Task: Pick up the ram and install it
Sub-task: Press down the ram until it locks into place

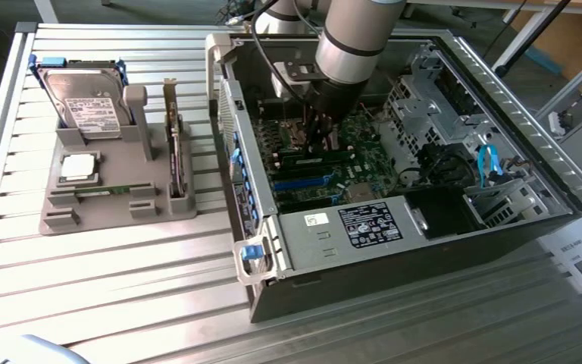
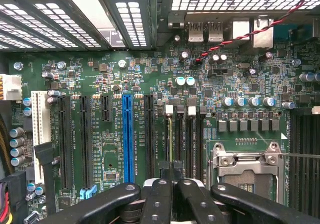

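No lettering can be read with certainty. The power supply (image 1: 372, 227) inside the computer case (image 1: 533, 163) carries a black label (image 1: 370, 224) with white print, too small to make out, and a small white sticker (image 1: 317, 220) sits just beside it toward the exterior view's left. Well apart from the case, the hard drive (image 1: 87, 106) has a white label with illegible print. On the motherboard (image 2: 125, 73), faint white lettering runs beside the blue slot (image 2: 128, 134), unreadable.
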Controlling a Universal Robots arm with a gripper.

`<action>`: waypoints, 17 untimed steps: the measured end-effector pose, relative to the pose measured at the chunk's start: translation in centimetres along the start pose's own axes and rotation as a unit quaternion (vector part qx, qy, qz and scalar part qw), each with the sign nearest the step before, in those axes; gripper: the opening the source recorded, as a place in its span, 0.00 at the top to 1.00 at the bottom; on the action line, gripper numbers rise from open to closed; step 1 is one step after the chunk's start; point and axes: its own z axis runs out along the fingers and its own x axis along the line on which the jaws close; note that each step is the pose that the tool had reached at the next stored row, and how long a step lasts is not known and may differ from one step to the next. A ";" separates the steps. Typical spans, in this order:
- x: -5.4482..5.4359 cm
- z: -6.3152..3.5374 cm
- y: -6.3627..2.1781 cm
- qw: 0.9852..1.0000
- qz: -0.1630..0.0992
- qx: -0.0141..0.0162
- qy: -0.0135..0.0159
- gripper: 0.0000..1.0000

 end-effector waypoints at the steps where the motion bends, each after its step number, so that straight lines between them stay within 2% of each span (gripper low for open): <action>1: 0.0 0.02 0.00 1.000 0.000 0.000 0.000 0.90; 17: 0.2 0.18 0.00 1.000 0.000 0.000 -0.001 0.90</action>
